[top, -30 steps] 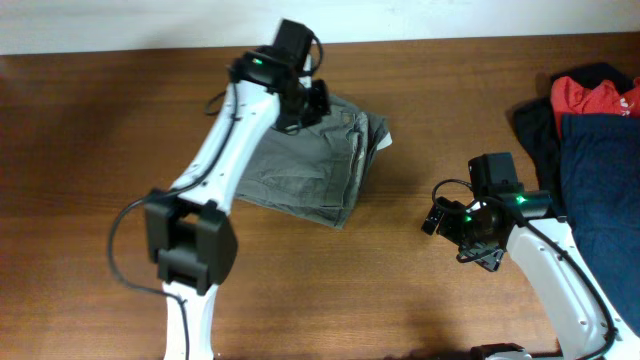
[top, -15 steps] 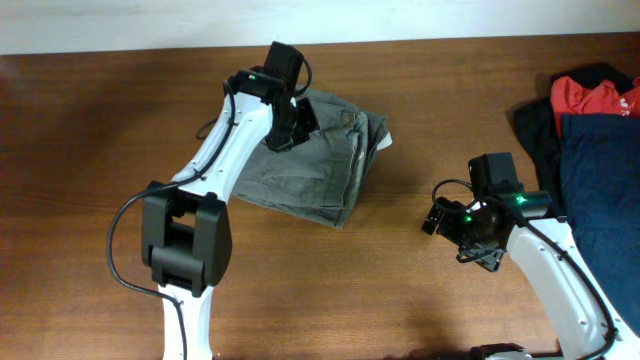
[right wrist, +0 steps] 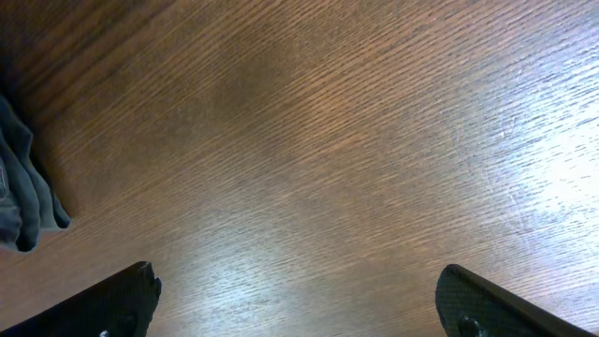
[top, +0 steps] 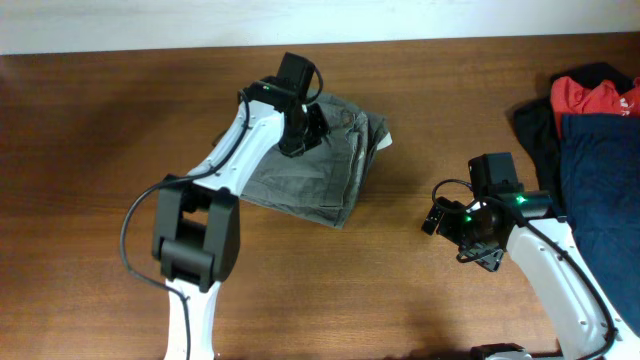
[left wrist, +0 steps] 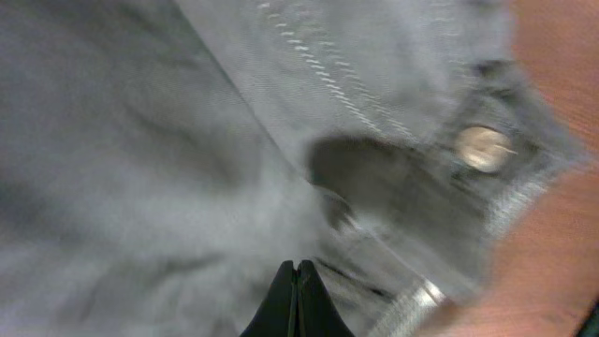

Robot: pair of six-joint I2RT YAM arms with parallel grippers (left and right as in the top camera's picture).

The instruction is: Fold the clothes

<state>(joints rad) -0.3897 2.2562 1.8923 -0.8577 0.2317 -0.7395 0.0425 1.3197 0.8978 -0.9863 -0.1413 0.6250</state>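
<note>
left gripper [left wrist: 295,273]: fingers pressed tip to tip, no cloth visibly caught between them. the tips sit at or just above the grey-olive shorts [left wrist: 168,159]; contact not clear. metal button [left wrist: 484,148] at upper right of the wrist view.

overhead: the shorts lie as a compact folded stack at upper centre of the table [top: 100,150], with the left gripper over their upper edge. a white label [top: 386,143] pokes out on the right side.

right gripper [right wrist: 295,281]: jaws wide apart, empty, over bare wood right of the stack.

risks, as judged:
- closed tips dragging across the top layer would rumple it or peel the fold open.
- a tip snagging the button or the dark pocket opening would shift the whole stack.
- navy garment [top: 600,190] and red garment [top: 590,95] sit at the right edge, so a wide swing of the right arm could catch them.
</note>
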